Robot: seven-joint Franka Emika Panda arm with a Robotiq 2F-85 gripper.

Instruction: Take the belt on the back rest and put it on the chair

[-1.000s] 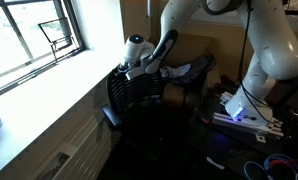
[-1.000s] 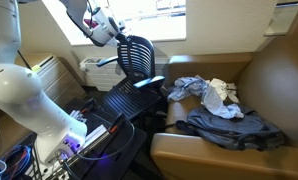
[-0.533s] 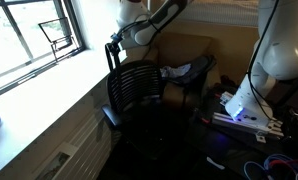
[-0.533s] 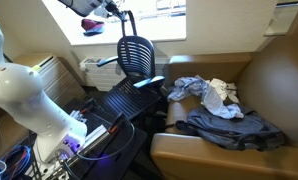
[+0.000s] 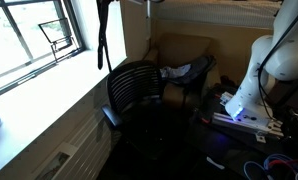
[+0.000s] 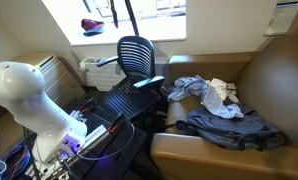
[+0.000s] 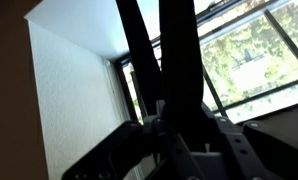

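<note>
The claw is clamped shut on the black belt. In the wrist view two strands of it run out from between the fingers toward 12 o'clock. In both exterior views the belt dangles down from the top edge of the picture, in front of the window. Its loose end hangs at about 11 o'clock of the ribbed back rest, close to the upper rim. I cannot tell whether the two touch. The office chair stands at 9 o'clock of the tan armchair, which carries a bundle of clothes.
</note>
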